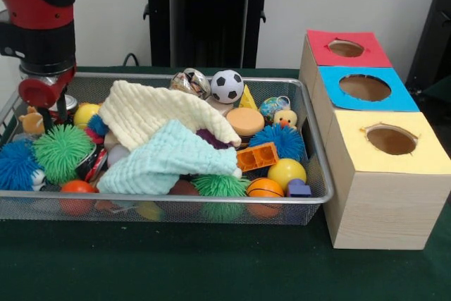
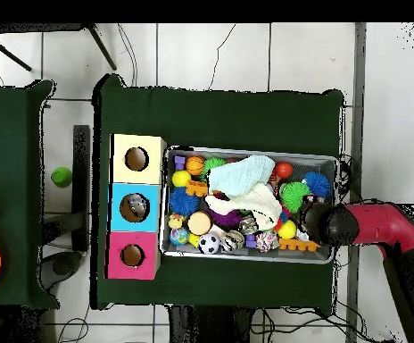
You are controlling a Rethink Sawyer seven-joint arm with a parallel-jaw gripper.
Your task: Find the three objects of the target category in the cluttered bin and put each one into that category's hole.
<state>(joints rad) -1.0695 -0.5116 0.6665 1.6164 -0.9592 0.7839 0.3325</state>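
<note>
The bin [image 1: 314, 147] is a silver wire-mesh basket full of toys; it also shows in the overhead view [image 2: 246, 151]. A cream cloth [image 1: 158, 109] and a mint cloth [image 1: 165, 160] lie over the middle. Around them are a soccer ball [image 1: 227, 86], a green spiky ball [image 1: 61, 151], a yellow ball [image 1: 287, 172], a small basketball [image 1: 265, 188] and an orange brick [image 1: 257, 156]. My gripper [image 1: 55, 114] hangs open and empty inside the bin's left end, just behind the green spiky ball; in the overhead view the gripper [image 2: 314, 216] is at the bin's right end. The hole [image 1: 364, 87] in the blue-topped box shows a grey thing inside in the overhead view [image 2: 134, 207].
A red-topped box [image 1: 347, 48] and a yellow-topped box [image 1: 391, 140] flank the blue one, right of the bin. The black pedestal [image 1: 208, 15] stands behind. A green ball [image 2: 62, 177] lies on the floor beside a second green table [image 2: 10, 179].
</note>
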